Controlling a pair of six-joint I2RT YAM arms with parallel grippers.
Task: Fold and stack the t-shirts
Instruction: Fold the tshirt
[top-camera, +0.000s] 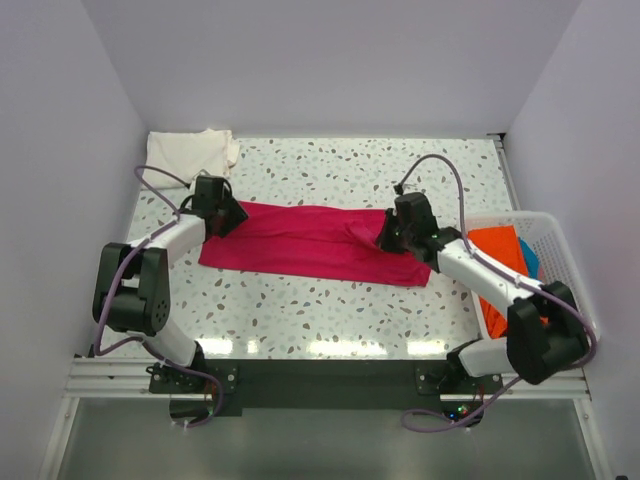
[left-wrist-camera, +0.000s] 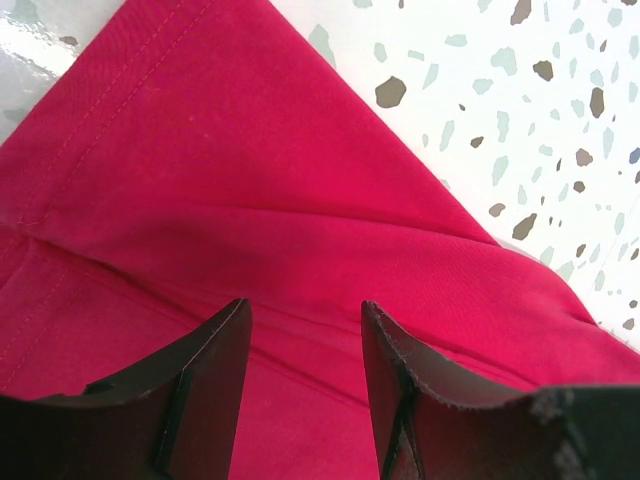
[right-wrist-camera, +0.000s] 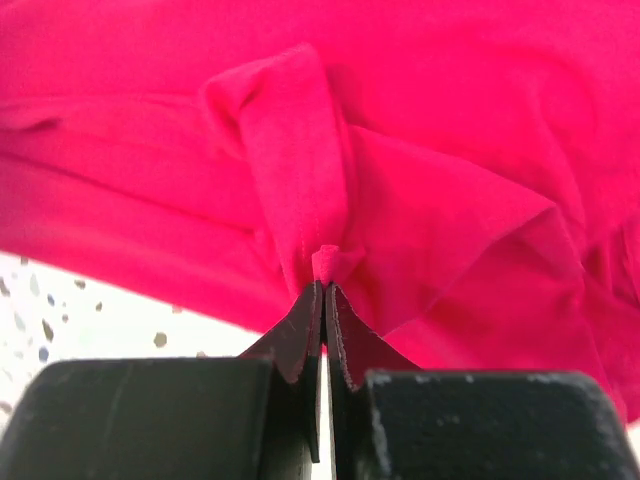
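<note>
Spanning the scene, the speckled table (top-camera: 330, 310) carries the magenta-red t-shirt (top-camera: 300, 240), spread in a long band across its middle; the white mesh basket (top-camera: 560, 250) at the right edge holds an orange t-shirt (top-camera: 497, 245) and a blue one (top-camera: 529, 258); a cream-white t-shirt (top-camera: 190, 150) lies folded in the far left corner; the left gripper (left-wrist-camera: 300, 310) is released, fingers parted over the magenta-red shirt's left corner; the right gripper (right-wrist-camera: 322, 290) is clenched on a pinch of its right end.

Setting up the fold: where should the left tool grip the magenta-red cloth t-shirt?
Probably the stitched hem by the left-end corner of the magenta-red t-shirt, from straight above: it lies flat, and the open left tool hangs over that end.
</note>
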